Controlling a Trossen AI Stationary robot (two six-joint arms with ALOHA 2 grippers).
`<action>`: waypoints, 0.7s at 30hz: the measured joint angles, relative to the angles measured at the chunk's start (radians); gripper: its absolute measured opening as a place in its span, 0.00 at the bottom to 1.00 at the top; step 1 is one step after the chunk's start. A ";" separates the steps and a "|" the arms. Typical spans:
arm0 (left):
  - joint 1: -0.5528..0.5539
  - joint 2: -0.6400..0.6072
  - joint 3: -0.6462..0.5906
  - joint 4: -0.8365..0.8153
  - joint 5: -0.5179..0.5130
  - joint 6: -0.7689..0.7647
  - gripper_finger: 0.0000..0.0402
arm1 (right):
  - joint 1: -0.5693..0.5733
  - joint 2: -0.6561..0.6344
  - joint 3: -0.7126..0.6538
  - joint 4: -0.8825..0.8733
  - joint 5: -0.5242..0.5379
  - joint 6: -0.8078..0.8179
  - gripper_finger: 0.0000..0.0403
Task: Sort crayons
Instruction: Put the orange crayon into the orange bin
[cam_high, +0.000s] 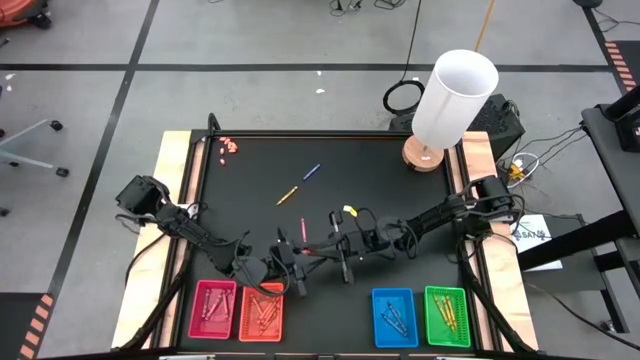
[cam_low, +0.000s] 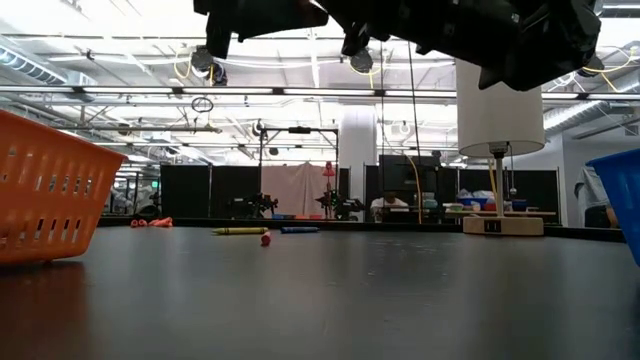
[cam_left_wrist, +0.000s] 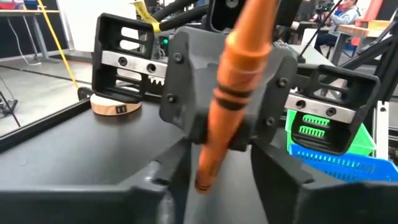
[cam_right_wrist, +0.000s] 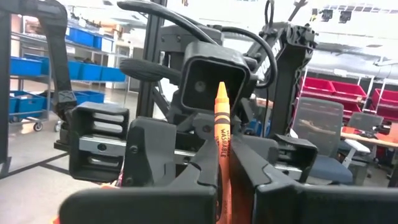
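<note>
- Black table (cam_high: 400, 170) fills the high view, with four trays along its 6 o'clock edge: a pink tray (cam_high: 199, 310), an orange tray (cam_high: 244, 312), a blue tray (cam_high: 377, 318) and a green tray (cam_high: 465, 318), each with sorted crayons (cam_high: 263, 312) lying in it.
- Just past the trays, toward table centre, both arms meet nose to nose.
- Right gripper (cam_right_wrist: 222, 171), reaching in from 3 o'clock, is clenched on an orange crayon (cam_right_wrist: 221, 134) that stands tip-up between its fingers.
- Left gripper (cam_left_wrist: 214, 186), coming from 8 o'clock, has its fingers on either side of that crayon's lower end; whether they grip it cannot be told.
- Beyond them lie loose crayons: a pink crayon (cam_high: 303, 230), a yellow crayon (cam_high: 350, 211) and a blue crayon (cam_high: 312, 172).
- Small pink bits (cam_high: 228, 147) sit at 11 o'clock and a white lamp (cam_high: 452, 95) at 1 o'clock.
</note>
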 joint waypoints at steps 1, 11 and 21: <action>0.000 0.000 0.000 -0.002 0.001 0.000 0.35 | 0.000 0.000 0.000 -0.005 0.001 0.003 0.00; -0.034 0.000 0.000 -0.025 -0.036 0.022 0.04 | 0.001 0.000 0.000 -0.022 -0.006 0.046 0.10; -0.077 0.000 0.000 -0.045 -0.092 0.018 0.08 | -0.001 0.000 0.000 -0.071 -0.003 0.136 0.34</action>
